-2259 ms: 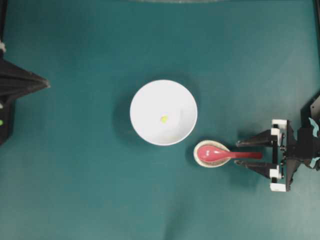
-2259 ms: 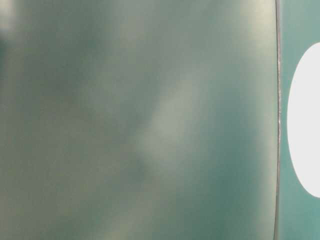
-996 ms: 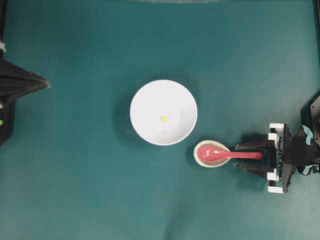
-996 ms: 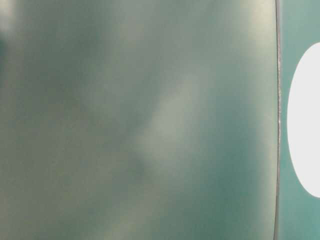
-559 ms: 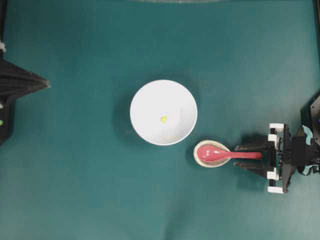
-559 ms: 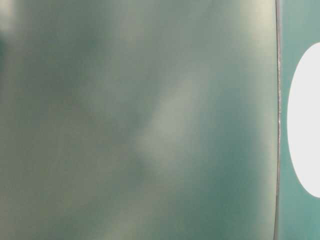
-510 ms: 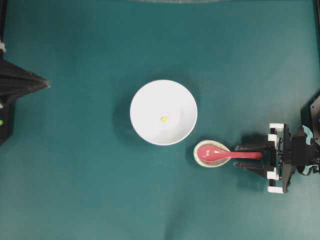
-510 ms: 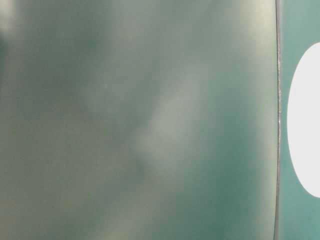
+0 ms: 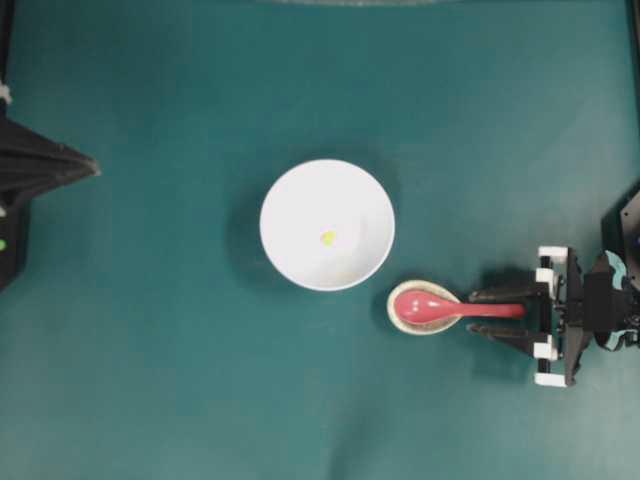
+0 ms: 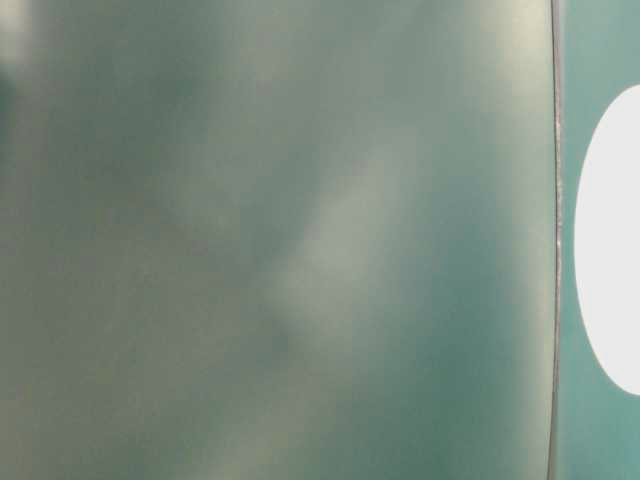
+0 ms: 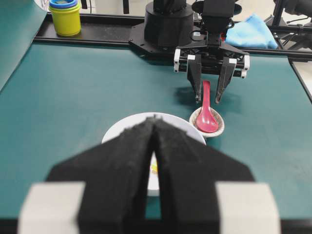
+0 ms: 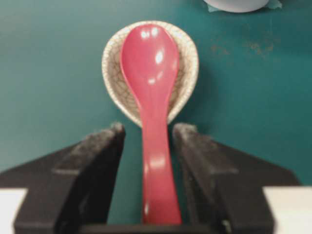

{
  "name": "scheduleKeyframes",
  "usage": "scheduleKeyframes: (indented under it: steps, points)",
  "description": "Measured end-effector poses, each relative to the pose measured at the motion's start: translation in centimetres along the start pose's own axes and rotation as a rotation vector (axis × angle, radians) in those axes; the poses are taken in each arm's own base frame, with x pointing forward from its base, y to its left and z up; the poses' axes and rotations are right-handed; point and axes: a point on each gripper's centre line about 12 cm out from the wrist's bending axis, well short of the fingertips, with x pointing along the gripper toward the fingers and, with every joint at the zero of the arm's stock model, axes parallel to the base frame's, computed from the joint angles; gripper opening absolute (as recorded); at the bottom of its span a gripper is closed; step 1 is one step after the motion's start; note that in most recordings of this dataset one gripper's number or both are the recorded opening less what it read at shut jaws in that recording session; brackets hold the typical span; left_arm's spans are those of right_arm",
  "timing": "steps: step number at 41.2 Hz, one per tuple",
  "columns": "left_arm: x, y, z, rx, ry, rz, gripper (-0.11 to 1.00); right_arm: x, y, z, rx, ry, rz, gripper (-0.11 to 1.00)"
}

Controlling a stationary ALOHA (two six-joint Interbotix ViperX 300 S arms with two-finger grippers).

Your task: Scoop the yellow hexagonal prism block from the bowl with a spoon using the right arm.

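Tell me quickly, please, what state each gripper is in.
Left gripper: shut, holding nothing.
Right gripper: open, straddling the spoon handle, not gripping.

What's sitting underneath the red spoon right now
The spoon's scoop lies in a small speckled beige spoon rest on the green table. The handle juts out between the right claw's open fingers. The rest's middle is covered by the scoop.

You see the spoon (image 12: 150,97) lying lengthwise, its scoop resting in the speckled spoon rest (image 12: 185,73) on the teal table (image 12: 48,87). The right gripper (image 12: 148,141) straddles the handle, a gap showing between it and each of the black fingers (image 12: 100,151).
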Motion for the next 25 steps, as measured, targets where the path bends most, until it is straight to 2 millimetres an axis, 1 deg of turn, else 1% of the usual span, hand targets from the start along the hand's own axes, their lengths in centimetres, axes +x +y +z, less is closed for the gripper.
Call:
scheduleKeyframes:
  steps: [11, 17, 25]
  points:
    - [0.0, 0.0, 0.0, 0.0, 0.0, 0.0, 0.03, 0.0, -0.02, 0.02, -0.001, -0.002, -0.001, 0.51]
    - [0.0, 0.0, 0.06, 0.0, -0.002, 0.0, 0.03, 0.0, -0.01, 0.09, -0.003, -0.008, -0.001, 0.44]
    - [0.0, 0.0, 0.0, 0.0, 0.0, 0.0, 0.03, 0.0, 0.01, 0.13, -0.005, -0.011, 0.001, 0.32]
